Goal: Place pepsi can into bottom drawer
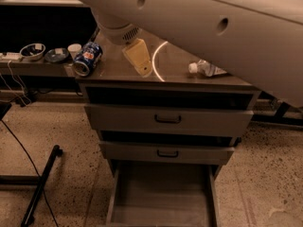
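Hand [143, 68] points down near pepsi can [87, 59]

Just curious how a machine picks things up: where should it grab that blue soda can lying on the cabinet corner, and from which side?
Probably around its blue middle, coming down from above. The can lies on its side at the left corner of the cabinet top, so both curved flanks are free. The gripper hangs over the top, to the can's right.
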Action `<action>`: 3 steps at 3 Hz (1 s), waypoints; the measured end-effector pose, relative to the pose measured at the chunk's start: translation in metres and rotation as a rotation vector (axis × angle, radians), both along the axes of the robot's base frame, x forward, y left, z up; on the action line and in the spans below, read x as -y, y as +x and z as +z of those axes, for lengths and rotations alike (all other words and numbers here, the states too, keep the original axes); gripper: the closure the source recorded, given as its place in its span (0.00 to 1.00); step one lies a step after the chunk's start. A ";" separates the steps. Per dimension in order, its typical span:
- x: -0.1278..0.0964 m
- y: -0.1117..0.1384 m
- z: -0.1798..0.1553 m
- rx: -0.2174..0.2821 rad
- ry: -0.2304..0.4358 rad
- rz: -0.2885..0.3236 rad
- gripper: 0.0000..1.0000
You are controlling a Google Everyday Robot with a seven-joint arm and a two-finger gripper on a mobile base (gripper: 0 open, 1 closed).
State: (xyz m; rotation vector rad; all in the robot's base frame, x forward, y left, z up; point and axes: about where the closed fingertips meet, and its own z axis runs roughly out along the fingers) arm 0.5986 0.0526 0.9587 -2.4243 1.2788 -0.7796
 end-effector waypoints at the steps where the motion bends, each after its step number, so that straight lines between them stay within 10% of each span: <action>1: 0.000 0.000 0.000 0.000 0.000 0.000 0.00; 3: -0.048 0.074 -0.028 -0.067 0.014 0.227 0.00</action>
